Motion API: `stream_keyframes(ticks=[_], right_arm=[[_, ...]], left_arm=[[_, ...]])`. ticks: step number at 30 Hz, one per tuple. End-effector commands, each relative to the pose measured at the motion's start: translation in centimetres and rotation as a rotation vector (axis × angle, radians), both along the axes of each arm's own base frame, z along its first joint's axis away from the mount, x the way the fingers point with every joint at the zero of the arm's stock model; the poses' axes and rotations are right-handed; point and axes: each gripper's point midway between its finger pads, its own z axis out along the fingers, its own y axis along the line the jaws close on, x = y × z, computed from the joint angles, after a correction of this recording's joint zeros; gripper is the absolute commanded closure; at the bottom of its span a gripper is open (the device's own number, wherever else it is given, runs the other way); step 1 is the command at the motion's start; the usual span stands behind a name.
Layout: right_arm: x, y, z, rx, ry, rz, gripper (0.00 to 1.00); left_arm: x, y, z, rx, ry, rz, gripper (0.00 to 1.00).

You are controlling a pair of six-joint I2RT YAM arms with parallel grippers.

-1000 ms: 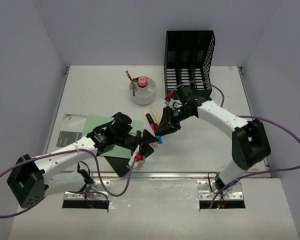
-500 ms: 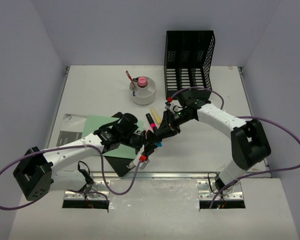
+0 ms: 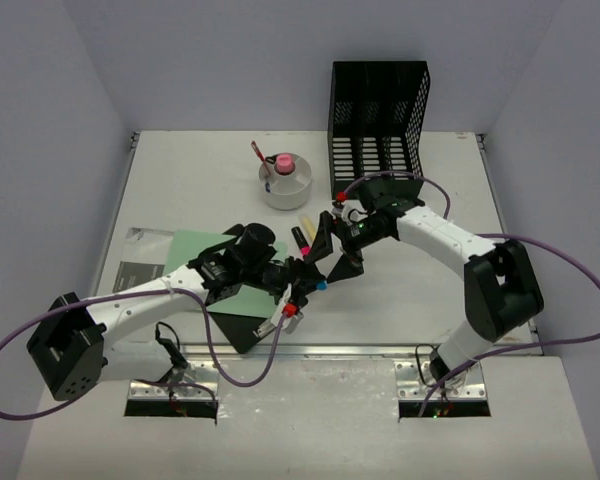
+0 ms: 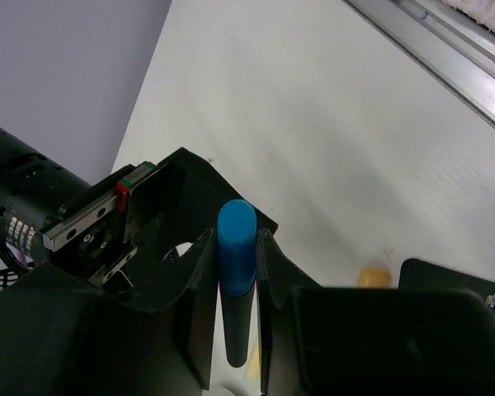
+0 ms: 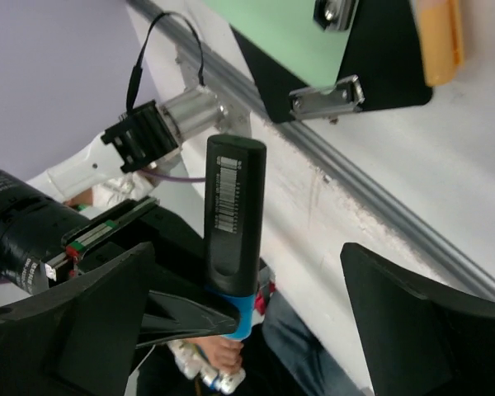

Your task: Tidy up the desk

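A black marker with a blue cap [image 4: 236,235] stands between the fingers of my left gripper [image 4: 235,264], which is shut on it high above the desk [image 3: 420,290]. From above, the left gripper [image 3: 305,272] meets my right gripper [image 3: 332,250] at the middle of the desk. In the right wrist view the marker's black barrel [image 5: 233,214] points up between the widely spread jaws of the right gripper [image 5: 247,252], which is open and not touching it.
A black mesh file rack [image 3: 378,115] stands at the back right, and a white cup [image 3: 285,182] with pens is left of it. A green sheet on a black clipboard [image 3: 205,255], a dark booklet [image 3: 140,265] and a yellow marker [image 3: 306,225] lie nearby. A metal rail [image 3: 360,350] lines the near edge.
The right gripper has opened wide and let go of the blue-capped marker. The left gripper has closed on the marker's blue end.
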Motion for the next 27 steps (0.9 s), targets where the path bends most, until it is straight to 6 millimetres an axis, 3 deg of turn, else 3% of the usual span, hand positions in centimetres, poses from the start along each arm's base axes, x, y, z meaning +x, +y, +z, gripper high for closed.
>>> stream_keyframes(ticks=[1, 2, 3, 4, 5, 6, 7, 8, 9, 10, 11, 12, 13, 14, 16, 17, 19, 20, 21, 22, 23, 25, 26, 27], right_arm=[[3.7, -1.6, 2.3, -0.034, -0.205, -0.054, 0.06], [4.6, -2.4, 2.5, -0.052, -0.228, -0.079, 0.06], [6.3, -3.1, 3.6, -0.054, -0.272, -0.112, 0.06], [8.5, -5.2, 3.8, -0.085, -0.302, -0.188, 0.06], [9.7, -6.4, 4.2, -0.103, -0.339, -0.219, 0.06], [10.9, -7.4, 5.1, -0.114, -0.386, -0.251, 0.06], [12.5, -9.5, 5.1, -0.153, -0.423, -0.313, 0.06], [13.3, -10.7, 5.6, -0.174, -0.480, -0.330, 0.06], [13.7, -11.6, 5.6, -0.192, -0.504, -0.350, 0.06], [14.5, -13.1, 5.6, -0.219, -0.537, -0.380, 0.06], [14.3, -13.7, 5.6, -0.229, -0.551, -0.388, 0.06], [14.4, -14.1, 5.5, -0.240, -0.557, -0.395, 0.06], [14.3, -14.7, 5.3, -0.252, -0.566, -0.400, 0.06], [14.0, -15.0, 5.0, -0.265, -0.572, -0.404, 0.06], [13.9, -15.3, 4.6, -0.274, -0.578, -0.410, 0.06], [13.6, -15.4, 4.2, -0.278, -0.570, -0.410, 0.06], [13.6, -15.4, 4.0, -0.278, -0.566, -0.414, 0.07], [13.5, -15.4, 3.9, -0.277, -0.561, -0.415, 0.07], [13.5, -15.3, 3.7, -0.274, -0.553, -0.413, 0.07], [13.4, -15.3, 3.6, -0.271, -0.545, -0.414, 0.07], [13.4, -15.2, 3.4, -0.270, -0.541, -0.414, 0.07], [13.3, -15.2, 3.3, -0.270, -0.537, -0.411, 0.07], [13.2, -15.3, 3.2, -0.274, -0.536, -0.408, 0.07], [13.1, -15.3, 3.1, -0.276, -0.535, -0.407, 0.07]], left_arm=[[-0.6, -0.9, 4.1, -0.117, 0.072, 0.022, 1.00], [-0.5, -1.0, 4.5, -0.134, 0.112, 0.052, 1.00], [0.6, -1.4, 6.7, -0.211, 0.111, 0.110, 1.00], [1.0, -1.5, 7.2, -0.246, 0.283, 0.209, 1.00], [2.3, -1.9, 9.8, -0.338, 0.296, 0.265, 1.00], [4.7, -1.6, 10.2, -0.379, 0.339, 0.397, 1.00], [5.9, -1.4, 10.9, -0.436, 0.482, 0.489, 1.00], [8.3, -0.9, 13.8, -0.549, 0.491, 0.574, 1.00], [10.9, -0.3, 13.5, -0.581, 0.546, 0.665, 1.00], [12.6, 0.0, 16.1, -0.676, 0.622, 0.706, 1.00], [14.1, 0.5, 16.9, -0.733, 0.655, 0.745, 1.00], [17.0, 2.1, 16.9, -0.800, 0.683, 0.830, 1.00], [18.1, 2.5, 17.5, -0.873, 0.728, 0.865, 1.00], [19.7, 3.8, 20.0, -1.012, 0.668, 0.907, 1.00], [21.3, 3.5, 20.2, -1.047, 0.628, 0.903, 1.00], [21.6, 3.2, 22.1, -1.087, 0.602, 0.858, 1.00], [23.4, 2.1, 21.0, -1.069, 0.637, 0.863, 1.00], [24.0, 1.6, 22.4, -1.074, 0.626, 0.844, 1.00], [25.1, 0.6, 20.8, -1.040, 0.636, 0.847, 1.00], [25.7, 0.4, 21.3, -1.044, 0.611, 0.839, 1.00], [26.2, 0.3, 21.4, -1.064, 0.593, 0.833, 1.00], [28.2, 0.4, 19.6, -1.071, 0.560, 0.869, 1.00], [28.6, 0.6, 20.2, -1.098, 0.536, 0.860, 1.00], [29.9, 0.8, 18.8, -1.099, 0.534, 0.903, 1.00]])
